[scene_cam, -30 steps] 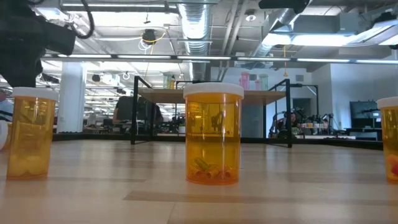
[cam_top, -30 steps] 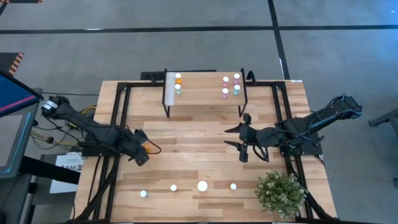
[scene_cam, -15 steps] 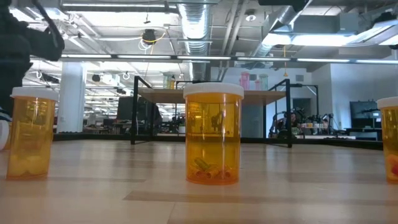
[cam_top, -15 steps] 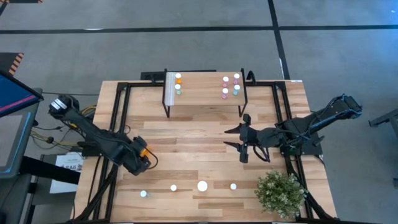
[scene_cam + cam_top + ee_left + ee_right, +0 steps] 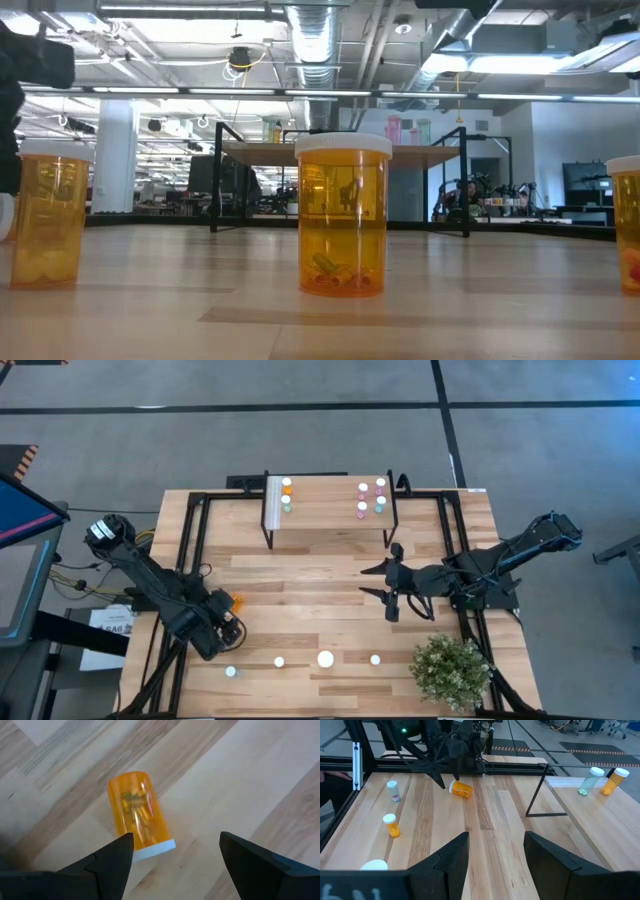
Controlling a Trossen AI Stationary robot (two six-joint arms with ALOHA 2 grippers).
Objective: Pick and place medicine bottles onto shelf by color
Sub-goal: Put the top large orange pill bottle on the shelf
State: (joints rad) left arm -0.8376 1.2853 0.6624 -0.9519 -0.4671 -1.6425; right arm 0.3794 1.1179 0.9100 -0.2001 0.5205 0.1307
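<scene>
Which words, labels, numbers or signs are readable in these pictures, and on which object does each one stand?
No text can be read with certainty.
White paper sheet under the table's left edge, high view: dark print, too small to read.
Fallen orange plastic medicine bottle, left wrist view: no label visible.
Standing orange plastic medicine bottle with white cap, low view: no label visible.

You see a big orange bottle (image 5: 343,214) with a white cap standing up on the table (image 5: 320,300), right in the middle. Little pills lie at its bottom. Left of it stands a second orange bottle (image 5: 47,214). Far right of it, a third bottle (image 5: 627,222) peeks in. Behind it stands the shelf (image 5: 340,154), with small bottles on top.
</scene>
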